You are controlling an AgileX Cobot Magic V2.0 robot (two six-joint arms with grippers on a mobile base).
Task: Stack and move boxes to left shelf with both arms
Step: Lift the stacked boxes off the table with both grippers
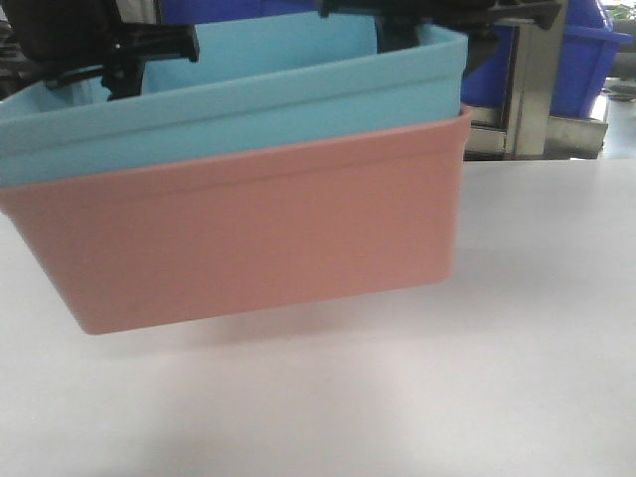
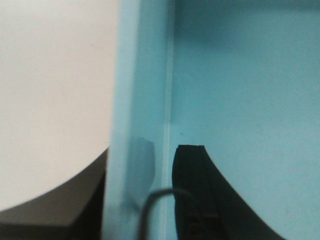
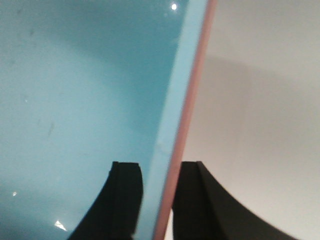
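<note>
The light blue box [image 1: 248,99] sits nested inside the salmon pink box [image 1: 248,238]. The stack hangs slightly tilted above the white table [image 1: 397,397], with its shadow beneath. At the stack's left end my left gripper [image 1: 109,45] [image 2: 140,175] is shut on the wall, one black finger [image 2: 192,195] inside the blue box and the other outside. My right gripper [image 1: 437,20] [image 3: 159,172] is shut on the right end, pinching the blue rim [image 3: 167,125] and the pink rim [image 3: 192,100] together. The left shelf is out of view.
Dark blue storage bins [image 1: 581,60] stand behind a steel frame post [image 1: 537,79] at the back right. The white table stretches out below and to the right of the stack.
</note>
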